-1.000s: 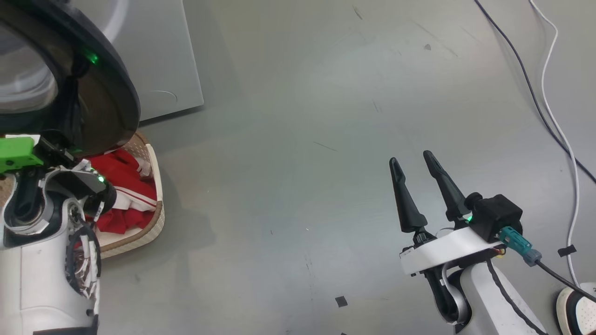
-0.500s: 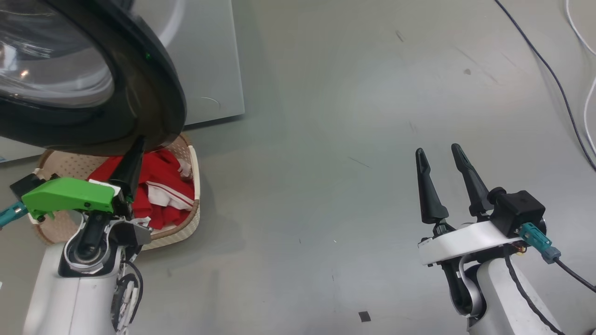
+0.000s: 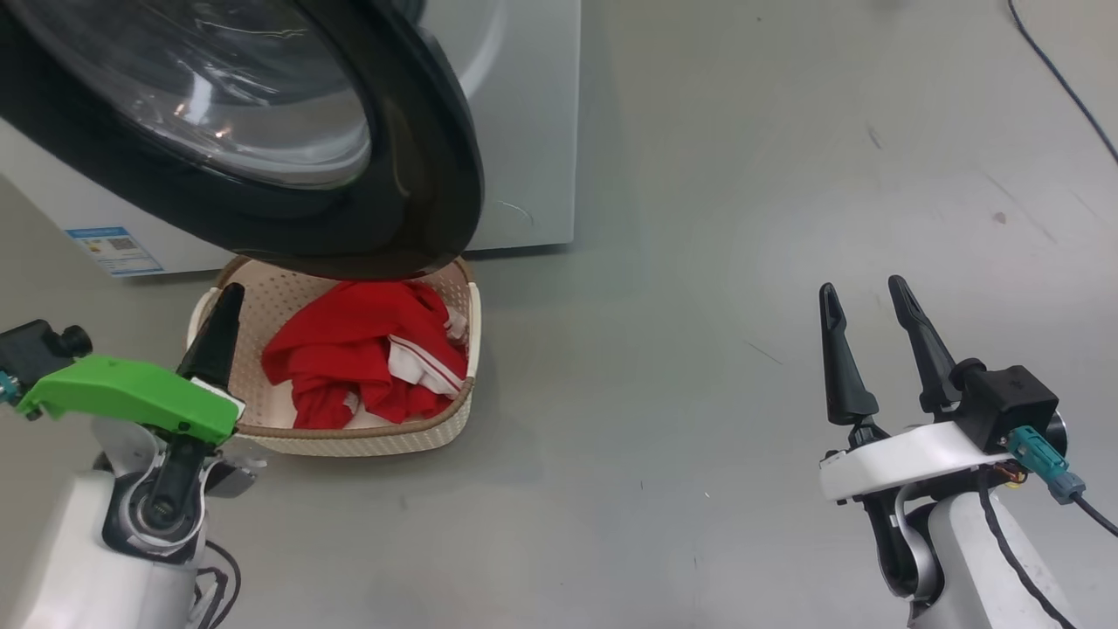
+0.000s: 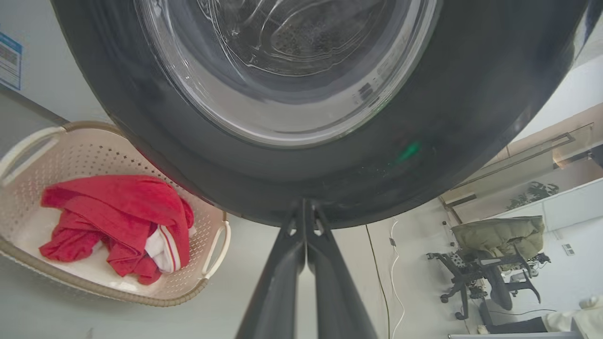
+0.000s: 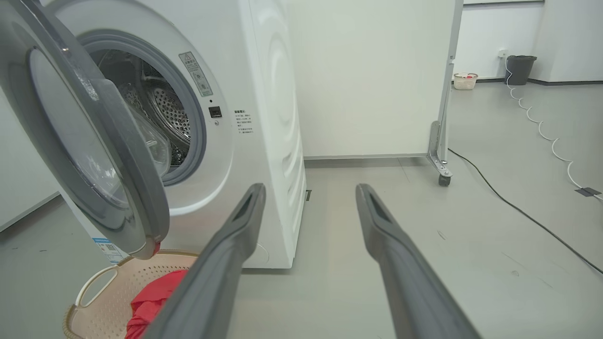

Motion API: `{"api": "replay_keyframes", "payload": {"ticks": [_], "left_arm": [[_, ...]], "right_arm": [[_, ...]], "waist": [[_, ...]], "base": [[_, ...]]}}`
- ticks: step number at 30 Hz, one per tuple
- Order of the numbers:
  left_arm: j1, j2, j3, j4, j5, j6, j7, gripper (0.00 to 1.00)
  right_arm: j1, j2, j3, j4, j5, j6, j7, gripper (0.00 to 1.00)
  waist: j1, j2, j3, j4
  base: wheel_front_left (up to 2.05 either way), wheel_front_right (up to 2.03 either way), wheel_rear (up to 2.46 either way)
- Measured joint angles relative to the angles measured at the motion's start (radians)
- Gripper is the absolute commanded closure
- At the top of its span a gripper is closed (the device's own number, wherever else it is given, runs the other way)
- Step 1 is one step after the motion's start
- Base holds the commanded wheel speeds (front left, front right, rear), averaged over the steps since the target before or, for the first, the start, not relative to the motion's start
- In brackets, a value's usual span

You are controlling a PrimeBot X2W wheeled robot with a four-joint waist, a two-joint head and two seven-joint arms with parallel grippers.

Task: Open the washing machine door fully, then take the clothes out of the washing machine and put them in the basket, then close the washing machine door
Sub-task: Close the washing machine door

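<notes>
1. The left tool [image 3: 227,306], two long dark fingers under a bright green cover on a white arm, sits at the lower left of the head view. Its fingers are pressed tight together with nothing between them. They point up past the basket's left rim toward the door's lower edge. In the left wrist view the tips end right at the underside of the black ring; whether they touch it cannot be told.
2. A small blue sticker [image 3: 113,249] sits low on the machine's white front, up and left of the basket.
3. The small cream plastic basket [image 3: 393,441], with perforated sides, a brown woven-look rim and two loop handles, stands on the smooth grey floor [image 3: 699,262] just in front of the machine, its far side under the door.
4. The bright red fabric clothes [image 3: 349,349], with a white panel and thin red-and-white striped trim, lie bunched inside the basket, filling its middle and right part.
5. The large round washing machine door [image 3: 419,175], a wide glossy black ring around a bulging clear glass bowl, stands swung out from the machine and overhangs the basket.
6. The big white front-loading washing machine [image 3: 524,131] is behind the door. The right wrist view shows its grey rubber-rimmed mouth uncovered, with the perforated steel drum [image 5: 167,108] inside.
7. The right tool [image 3: 860,288], two long dark fingers on a white arm, is at the lower right, well apart from the basket. Its fingers are spread wide, holding nothing, above bare floor.
8. A thin dark cable [image 3: 1066,79] crosses the floor at the upper right.
</notes>
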Motion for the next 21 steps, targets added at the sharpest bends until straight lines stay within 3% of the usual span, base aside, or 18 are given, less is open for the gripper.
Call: {"api": "replay_keyframes", "payload": {"ticks": [12,21], "left_arm": [[0.075,0.094,-0.050,-0.087,0.288,0.000,-0.267,1.00],[0.160,0.125,-0.081,-0.095,0.443,-0.003,-0.398,1.00]], "right_arm": [[0.036,0.000,-0.006,-0.015,-0.009,0.007,0.000,0.00],[0.037,0.004,0.004,-0.015,-0.010,0.010,0.000,0.00]], "waist": [[0.0000,0.0000,-0.046,0.116],[0.0000,0.0000,-0.060,0.146]], "base": [[0.00,0.00,0.00],[0.00,0.00,0.00]]}}
